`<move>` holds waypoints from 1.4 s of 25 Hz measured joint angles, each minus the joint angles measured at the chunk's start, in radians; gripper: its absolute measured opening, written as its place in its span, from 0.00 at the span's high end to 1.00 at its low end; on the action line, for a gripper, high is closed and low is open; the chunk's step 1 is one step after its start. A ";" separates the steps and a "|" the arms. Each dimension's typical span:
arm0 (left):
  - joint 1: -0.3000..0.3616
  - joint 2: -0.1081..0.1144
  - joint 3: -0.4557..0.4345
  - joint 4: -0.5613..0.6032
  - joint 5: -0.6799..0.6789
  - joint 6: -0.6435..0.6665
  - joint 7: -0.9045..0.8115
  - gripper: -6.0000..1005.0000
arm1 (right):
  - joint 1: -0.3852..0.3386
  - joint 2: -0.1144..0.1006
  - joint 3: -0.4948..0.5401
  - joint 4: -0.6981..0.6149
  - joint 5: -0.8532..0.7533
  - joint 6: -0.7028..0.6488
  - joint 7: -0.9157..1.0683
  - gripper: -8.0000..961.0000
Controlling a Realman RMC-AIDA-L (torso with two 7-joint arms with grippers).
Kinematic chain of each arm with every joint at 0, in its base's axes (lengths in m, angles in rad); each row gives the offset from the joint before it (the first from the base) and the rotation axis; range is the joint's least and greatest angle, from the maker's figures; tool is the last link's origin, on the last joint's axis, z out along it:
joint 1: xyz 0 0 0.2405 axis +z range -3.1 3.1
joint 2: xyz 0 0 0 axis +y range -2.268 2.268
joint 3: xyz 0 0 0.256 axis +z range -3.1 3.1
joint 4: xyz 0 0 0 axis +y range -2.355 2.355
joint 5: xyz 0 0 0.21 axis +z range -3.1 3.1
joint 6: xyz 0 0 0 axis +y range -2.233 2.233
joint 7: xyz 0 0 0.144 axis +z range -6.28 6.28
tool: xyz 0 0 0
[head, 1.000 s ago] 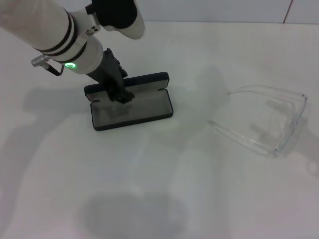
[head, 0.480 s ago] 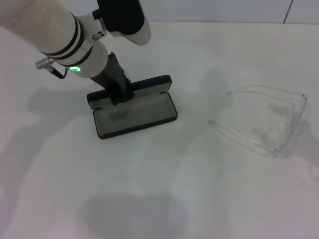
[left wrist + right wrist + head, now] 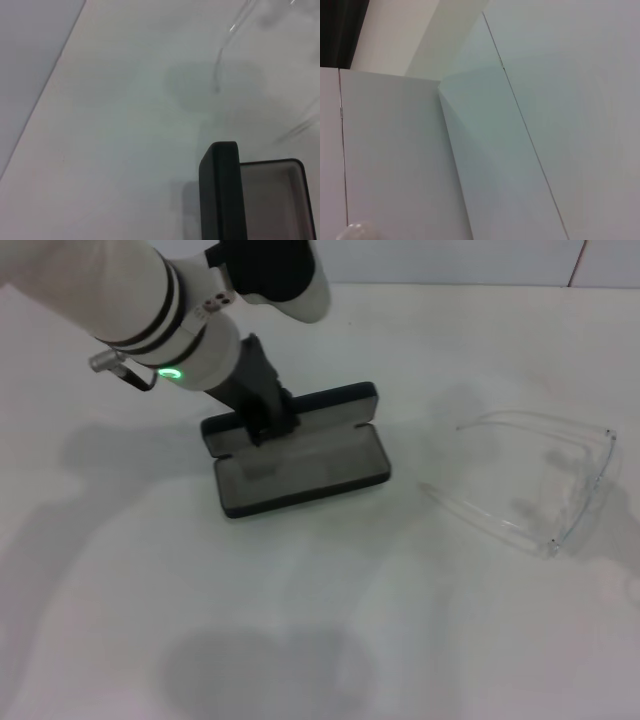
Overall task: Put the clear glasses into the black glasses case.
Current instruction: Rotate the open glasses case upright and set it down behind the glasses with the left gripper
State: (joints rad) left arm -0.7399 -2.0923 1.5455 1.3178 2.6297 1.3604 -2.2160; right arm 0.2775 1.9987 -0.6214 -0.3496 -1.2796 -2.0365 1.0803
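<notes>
The black glasses case (image 3: 300, 472) lies open on the white table, left of centre in the head view, its grey lining facing up and its lid (image 3: 335, 403) raised at the back. My left gripper (image 3: 270, 427) reaches down from the upper left and is shut on the lid's back edge. The left wrist view shows the case (image 3: 220, 195) edge-on, with a thin arm of the clear glasses (image 3: 225, 45) beyond it. The clear glasses (image 3: 590, 490) rest to the right of the case, arms unfolded and pointing toward it, apart from it. My right gripper is out of view.
The white table (image 3: 300, 640) stretches around both objects, with a wall edge along the back. The right wrist view shows only pale wall panels (image 3: 545, 100).
My left gripper has slid the open case to the right across the table, closer to the glasses. The glasses have stayed where they were.
</notes>
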 joint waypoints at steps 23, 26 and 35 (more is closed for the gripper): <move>0.068 -0.007 0.447 0.255 0.048 -0.061 -0.213 0.77 | -0.047 -0.006 0.249 0.088 0.000 -0.111 -0.048 0.15; 0.045 -0.008 0.454 0.214 0.048 -0.075 -0.214 0.75 | -0.050 -0.006 0.250 0.089 0.000 -0.111 -0.051 0.16; 0.035 -0.009 0.480 0.177 0.047 -0.131 -0.214 0.70 | -0.053 -0.006 0.250 0.089 0.002 -0.106 -0.052 0.16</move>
State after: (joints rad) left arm -0.7049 -2.1015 2.0252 1.4949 2.6769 1.2294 -2.4299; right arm 0.2248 1.9926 -0.3711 -0.2607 -1.2778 -2.1426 1.0284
